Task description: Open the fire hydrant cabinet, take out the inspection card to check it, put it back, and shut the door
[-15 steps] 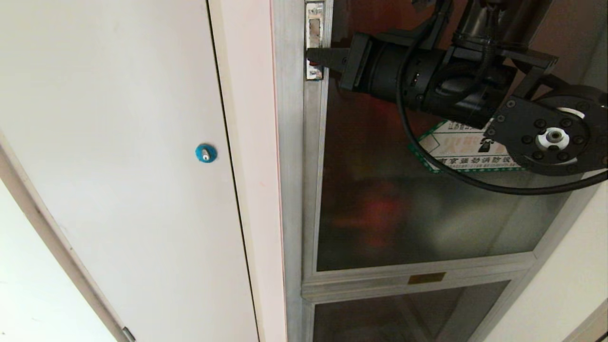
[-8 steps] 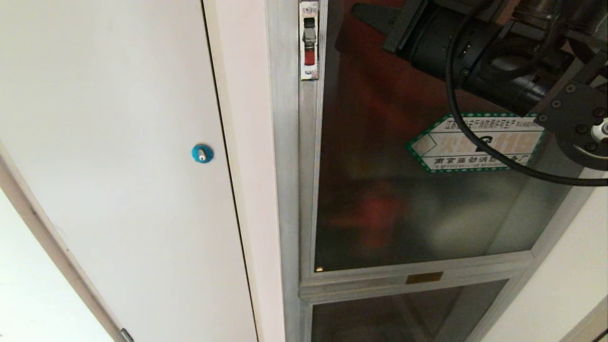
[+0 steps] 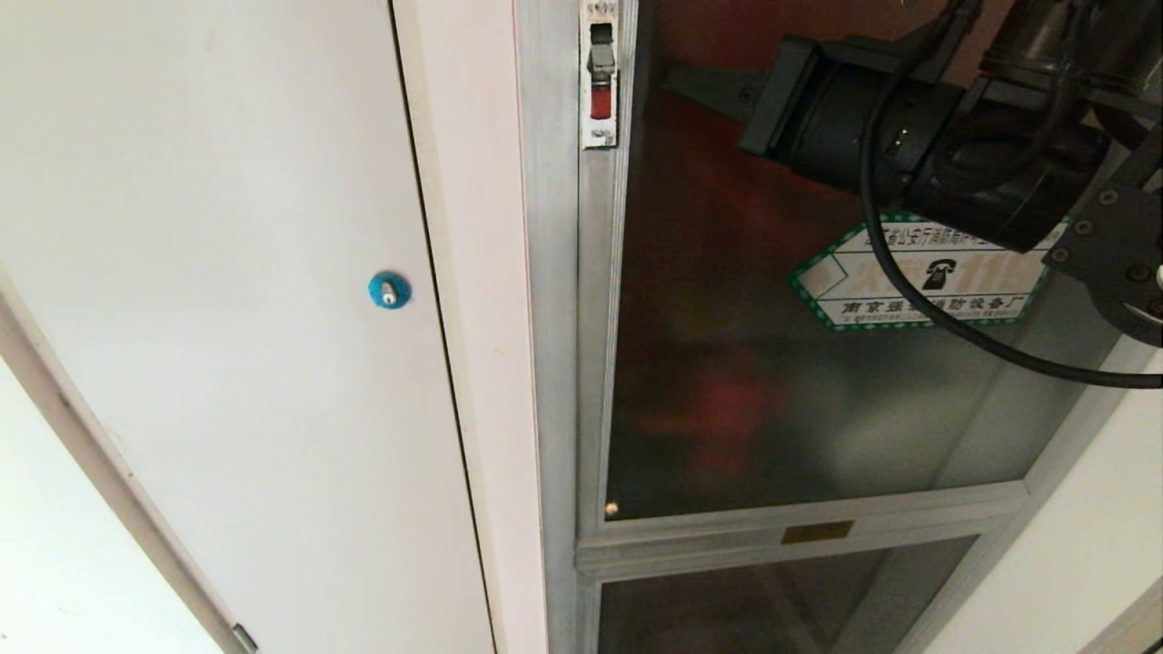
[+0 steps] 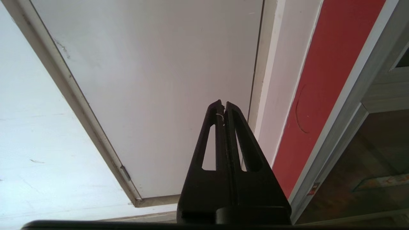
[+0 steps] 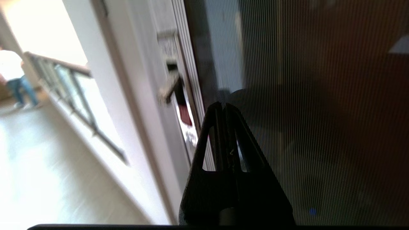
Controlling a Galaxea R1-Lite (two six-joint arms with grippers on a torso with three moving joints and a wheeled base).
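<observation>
The fire hydrant cabinet (image 3: pixel 554 272) stands with its silver frame up the middle of the head view. Its door (image 3: pixel 727 300), dark tinted glass with a green-edged hexagonal sticker (image 3: pixel 918 291), lies in the frame. The red-marked latch (image 3: pixel 600 86) sits on the door's left edge. My right gripper (image 3: pixel 670 80) is shut and empty, level with the latch, a short way to its right and apart from it. In the right wrist view the right gripper (image 5: pixel 222 104) points past the latch (image 5: pixel 183 111). My left gripper (image 4: pixel 223 103) is shut, low beside the cabinet's red side (image 4: pixel 322 80). The inspection card is hidden.
A white door (image 3: pixel 227 272) with a blue round lock (image 3: pixel 389 290) fills the left. Below the door is a smaller glass panel (image 3: pixel 745 609) under a brass label (image 3: pixel 818 531). White wall (image 3: pixel 1090 545) is to the right. A railing (image 5: pixel 64 83) and a distant person (image 5: pixel 16 80) show far off.
The right gripper's tips were on the latch a second ago. They have pulled back to the right, off it, leaving the latch uncovered. The left arm has not moved.
</observation>
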